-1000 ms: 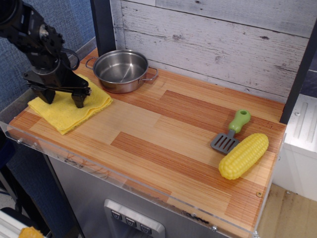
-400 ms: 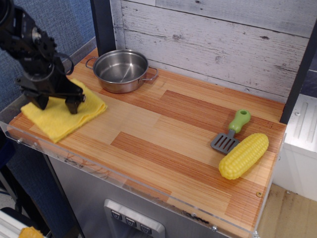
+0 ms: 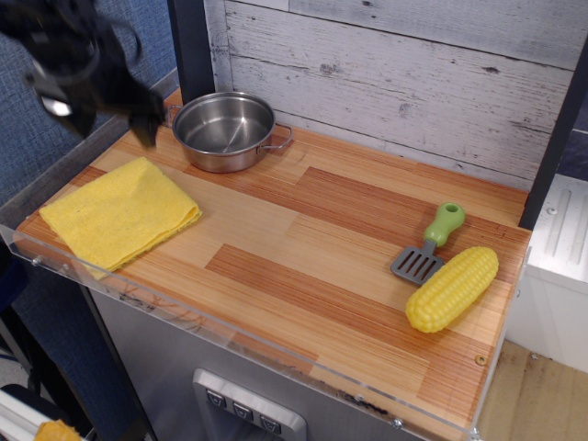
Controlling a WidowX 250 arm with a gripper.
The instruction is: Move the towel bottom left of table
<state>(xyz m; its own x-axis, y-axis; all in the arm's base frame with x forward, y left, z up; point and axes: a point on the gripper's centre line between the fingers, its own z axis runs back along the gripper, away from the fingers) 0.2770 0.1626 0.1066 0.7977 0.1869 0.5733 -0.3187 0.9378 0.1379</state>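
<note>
The yellow towel [image 3: 120,213] lies flat at the near left corner of the wooden table [image 3: 303,266], its edge close to the clear plastic rim. My black gripper [image 3: 110,124] hovers above and behind the towel, raised off it and blurred by motion. Its fingers hang apart and hold nothing. Nothing touches the towel.
A steel pot [image 3: 224,130] stands at the back left, just right of the gripper. A green-handled spatula [image 3: 428,243] and a yellow plastic corn cob [image 3: 452,288] lie at the right. A white plank wall [image 3: 395,73] backs the table.
The gripper dragged the towel toward the near left corner, then let go and rose up and back. The towel now lies uncovered.
</note>
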